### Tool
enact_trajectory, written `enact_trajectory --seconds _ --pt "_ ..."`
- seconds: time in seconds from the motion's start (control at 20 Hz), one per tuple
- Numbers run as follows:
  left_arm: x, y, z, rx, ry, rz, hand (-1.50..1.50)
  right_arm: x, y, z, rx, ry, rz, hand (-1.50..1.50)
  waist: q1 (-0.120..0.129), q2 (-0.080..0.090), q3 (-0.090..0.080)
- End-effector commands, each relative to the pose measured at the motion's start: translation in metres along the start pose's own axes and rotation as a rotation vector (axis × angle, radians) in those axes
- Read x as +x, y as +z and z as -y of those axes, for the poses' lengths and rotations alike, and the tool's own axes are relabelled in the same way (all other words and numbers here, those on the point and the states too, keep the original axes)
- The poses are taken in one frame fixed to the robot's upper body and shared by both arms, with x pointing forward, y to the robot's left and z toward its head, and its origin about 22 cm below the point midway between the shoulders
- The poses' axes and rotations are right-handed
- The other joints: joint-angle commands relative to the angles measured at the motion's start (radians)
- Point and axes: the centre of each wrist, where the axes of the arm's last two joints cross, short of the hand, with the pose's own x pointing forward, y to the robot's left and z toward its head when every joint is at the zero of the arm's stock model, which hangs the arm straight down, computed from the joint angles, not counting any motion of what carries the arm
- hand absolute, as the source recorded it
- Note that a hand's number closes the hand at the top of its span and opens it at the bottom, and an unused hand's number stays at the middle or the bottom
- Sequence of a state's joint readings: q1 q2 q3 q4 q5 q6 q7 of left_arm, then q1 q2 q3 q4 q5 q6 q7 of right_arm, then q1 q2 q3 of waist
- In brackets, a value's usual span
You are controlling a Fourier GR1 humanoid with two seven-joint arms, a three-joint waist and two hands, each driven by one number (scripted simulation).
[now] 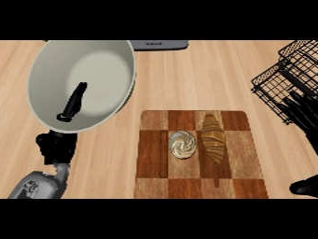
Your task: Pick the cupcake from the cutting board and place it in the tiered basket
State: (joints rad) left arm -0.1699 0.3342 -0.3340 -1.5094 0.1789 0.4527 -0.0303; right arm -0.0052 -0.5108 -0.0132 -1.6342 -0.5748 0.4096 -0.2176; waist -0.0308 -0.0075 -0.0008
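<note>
At the picture's right edge, the right robot hand (316, 126) hangs open, fingers spread, holding nothing. The tiered basket (292, 70) is just past its fingertips. To its left, beyond the croissant (213, 137), the cupcake (183, 144) sits mid cutting board (154, 168). It's round, so no long axis to line up. The left robot hand (54, 147) looks about equally far.

The cutting board (201, 186) is lying on the surface (189, 79) toward six o'clock. The cupcake (183, 144) is sitting on it near the middle, with a croissant (213, 137) lying just beside it at three o'clock. From the board, a round pan (106, 60) is resting at ten o'clock and the tiered basket (292, 70) is standing at two o'clock, well apart.
</note>
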Motion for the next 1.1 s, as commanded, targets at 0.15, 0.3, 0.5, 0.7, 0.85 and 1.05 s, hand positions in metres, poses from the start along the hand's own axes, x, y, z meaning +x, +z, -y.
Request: enact_trajectory --seconds 0.15,0.3,0.5,0.7,0.85,1.05 --pt "0.001 0.003 0.002 0.005 0.000 0.001 0.00 0.092 -0.019 0.000 0.218 0.641 -0.141 -1.50 0.002 -0.007 -0.005" --pt "-0.002 0.005 0.004 -0.010 -0.011 -0.016 0.00 0.118 -0.035 -0.035 0.282 0.832 -0.190 -1.50 0.016 -0.007 -0.007" --pt "0.013 -0.003 0.015 -0.031 0.007 0.015 0.00 0.125 -0.046 -0.076 0.282 0.968 -0.276 -1.50 0.038 0.004 -0.003" --pt "0.013 -0.005 0.020 -0.036 0.006 0.015 0.00 0.131 -0.039 -0.133 0.302 0.984 -0.342 -1.50 0.038 0.005 -0.003" --pt "0.015 -0.002 0.013 -0.038 -0.003 0.004 0.00 0.135 -0.049 -0.156 0.309 0.987 -0.401 -1.50 0.046 0.005 -0.002" --pt "0.016 -0.010 0.013 -0.035 0.005 0.016 0.00 0.140 -0.073 -0.179 0.344 1.035 -0.416 -1.50 0.042 0.007 -0.001"
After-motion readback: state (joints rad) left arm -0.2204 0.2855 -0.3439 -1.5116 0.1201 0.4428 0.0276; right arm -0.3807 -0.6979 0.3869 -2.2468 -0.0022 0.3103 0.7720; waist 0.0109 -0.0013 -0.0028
